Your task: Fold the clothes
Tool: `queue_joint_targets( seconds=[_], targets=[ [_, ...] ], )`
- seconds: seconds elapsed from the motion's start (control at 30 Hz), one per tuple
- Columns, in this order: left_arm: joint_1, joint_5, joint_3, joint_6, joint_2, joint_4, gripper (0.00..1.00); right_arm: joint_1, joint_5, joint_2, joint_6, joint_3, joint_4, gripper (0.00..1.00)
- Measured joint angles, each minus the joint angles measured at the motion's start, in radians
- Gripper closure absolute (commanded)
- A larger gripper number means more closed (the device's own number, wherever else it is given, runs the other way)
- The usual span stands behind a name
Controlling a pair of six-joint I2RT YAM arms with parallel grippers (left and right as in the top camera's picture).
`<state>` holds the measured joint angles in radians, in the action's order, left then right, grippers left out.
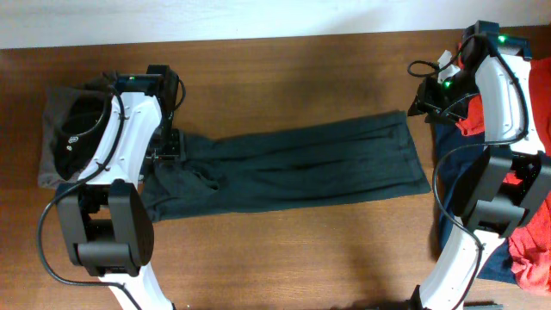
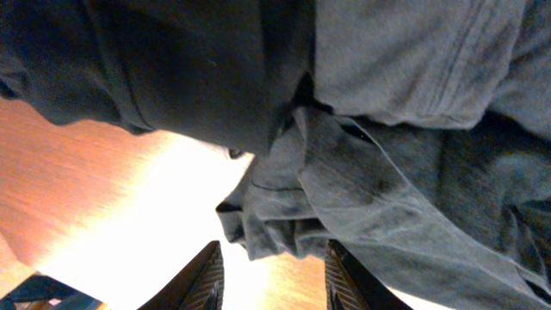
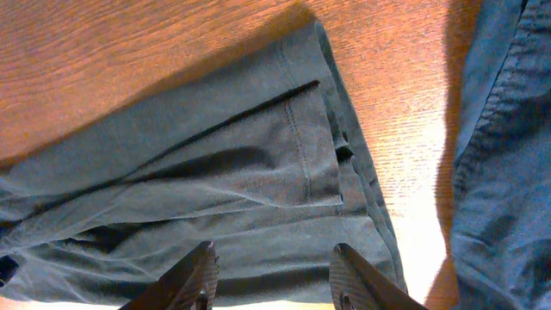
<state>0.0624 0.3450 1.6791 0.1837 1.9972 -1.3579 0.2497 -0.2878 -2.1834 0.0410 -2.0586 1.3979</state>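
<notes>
A dark green-black garment [image 1: 301, 164] lies folded into a long band across the middle of the table. Its left end is bunched up. My left gripper [image 1: 169, 143] hangs over that bunched end. In the left wrist view this gripper [image 2: 274, 277] is open, and crumpled folds of the garment [image 2: 362, 189] lie just ahead of its fingertips [image 2: 210, 263], with nothing between them. My right gripper [image 1: 425, 107] hovers at the band's far right corner. In the right wrist view it [image 3: 275, 274] is open above the garment's hemmed end [image 3: 215, 172] and holds nothing.
A heap of dark and grey clothes [image 1: 62, 138] sits at the table's left edge, behind the left arm. Red cloth [image 1: 469, 116] and navy cloth [image 1: 452, 138] are piled at the right edge, and blue fabric [image 3: 504, 164] shows beside the right gripper. Bare wood [image 1: 284, 77] lies behind the band.
</notes>
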Motion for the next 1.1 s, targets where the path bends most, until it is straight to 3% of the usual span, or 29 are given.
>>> queue_joint_targets(
  seconds=[0.1, 0.2, 0.37, 0.5, 0.6, 0.67, 0.87, 1.0, 1.1],
  targets=[
    [0.0, -0.068, 0.0, -0.012, 0.0, 0.0, 0.7, 0.0, 0.0, 0.0, -0.001, 0.0, 0.0, 0.53],
    [0.007, -0.19, 0.0, -0.057, 0.0, 0.008, 0.69, 0.0, 0.0, 0.0, 0.0, 0.0, 0.0, 0.52],
    [0.077, -0.27, -0.039, -0.105, 0.0, 0.069, 0.67, 0.0, 0.0, 0.0, 0.0, 0.0, 0.0, 0.53],
    [0.154, -0.301, -0.195, -0.125, 0.0, 0.229, 0.78, 0.0, 0.001, 0.0, -0.001, 0.0, -0.003, 0.53],
    [0.186, -0.306, -0.286, -0.133, 0.0, 0.335, 0.95, 0.0, 0.003, 0.0, 0.0, 0.0, -0.007, 0.53],
    [0.197, -0.304, -0.332, -0.138, 0.0, 0.373, 1.0, 0.0, 0.003, 0.0, -0.001, 0.0, -0.006, 0.53],
    [0.198, -0.31, -0.356, -0.134, 0.0, 0.216, 0.99, 0.0, 0.003, 0.0, 0.0, 0.0, -0.002, 0.52],
    [0.198, -0.335, -0.359, -0.131, 0.0, 0.142, 0.91, 0.0, 0.003, 0.0, 0.0, 0.0, -0.003, 0.52],
    [0.198, -0.346, -0.359, -0.127, -0.006, 0.122, 0.91, 0.0, 0.003, 0.0, 0.0, 0.0, -0.003, 0.53]
  ],
)
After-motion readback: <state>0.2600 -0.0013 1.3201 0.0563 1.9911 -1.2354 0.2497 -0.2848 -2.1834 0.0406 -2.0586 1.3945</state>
